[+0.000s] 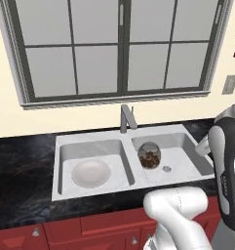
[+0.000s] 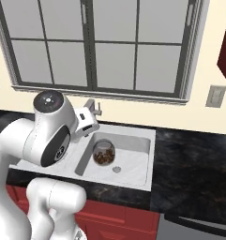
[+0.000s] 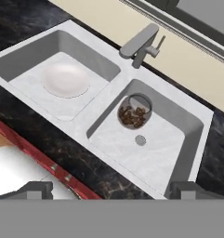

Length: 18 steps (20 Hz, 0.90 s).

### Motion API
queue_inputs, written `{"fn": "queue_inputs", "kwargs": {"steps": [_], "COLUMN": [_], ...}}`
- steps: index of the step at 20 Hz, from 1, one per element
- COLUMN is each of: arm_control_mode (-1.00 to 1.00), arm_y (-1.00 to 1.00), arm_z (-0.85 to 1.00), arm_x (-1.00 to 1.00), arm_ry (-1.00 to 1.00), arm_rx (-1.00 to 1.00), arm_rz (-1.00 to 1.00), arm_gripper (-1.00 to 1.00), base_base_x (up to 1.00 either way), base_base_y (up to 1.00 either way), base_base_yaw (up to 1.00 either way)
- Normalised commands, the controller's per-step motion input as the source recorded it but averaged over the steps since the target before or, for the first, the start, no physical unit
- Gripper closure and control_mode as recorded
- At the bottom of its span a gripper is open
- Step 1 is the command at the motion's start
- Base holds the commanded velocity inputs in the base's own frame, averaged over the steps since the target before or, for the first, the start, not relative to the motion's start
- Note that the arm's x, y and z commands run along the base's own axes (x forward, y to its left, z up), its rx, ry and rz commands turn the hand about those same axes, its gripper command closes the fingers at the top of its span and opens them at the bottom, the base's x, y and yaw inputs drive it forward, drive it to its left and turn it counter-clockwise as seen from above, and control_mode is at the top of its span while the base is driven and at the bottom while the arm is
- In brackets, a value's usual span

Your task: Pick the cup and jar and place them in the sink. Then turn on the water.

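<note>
Black marbled counter point(image 1: 21, 166) wraps around the light grey double sink point(image 1: 89, 139), faucet point(image 3: 140, 44) at the middle back. Left basin has a round white dish point(image 1: 91, 173) sitting in it, and the glass jar point(image 3: 134, 111) with the brown lumpy bits stands upright in the right basin, near the divider and just back from the drain point(image 3: 140, 140). My gripper point(image 3: 111, 189) hangs high over the front counter edge with jaws spread wide and empty, well apart from the jar, which sits ahead of and below my fingertips point(image 3: 36, 189).

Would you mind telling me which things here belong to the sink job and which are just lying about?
Job: jar standing in the right basin; sink; faucet, no stream visible; gripper, open.
Just lying about: white dish in the left basin.
</note>
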Motion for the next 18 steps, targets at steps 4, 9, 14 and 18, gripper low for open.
{"fn": "queue_inputs", "kwargs": {"steps": [4,9,14,18], "arm_control_mode": [1.00,1.00,1.00,1.00], "arm_y": [0.00,0.00,0.00,0.00], "arm_z": [0.00,0.00,0.00,0.00], "arm_x": [0.00,0.00,0.00,0.00], "arm_ry": [0.00,0.00,0.00,0.00], "arm_rx": [0.00,0.00,0.00,0.00], "arm_rz": [0.00,0.00,0.00,0.00], "arm_gripper": [-1.00,-1.00,-1.00,-1.00], "base_base_x": [-0.63,-0.78,-0.43,-0.04], "base_base_y": [0.09,0.25,0.52,0.72], "base_base_yaw": [0.04,0.14,0.27,0.45]}}
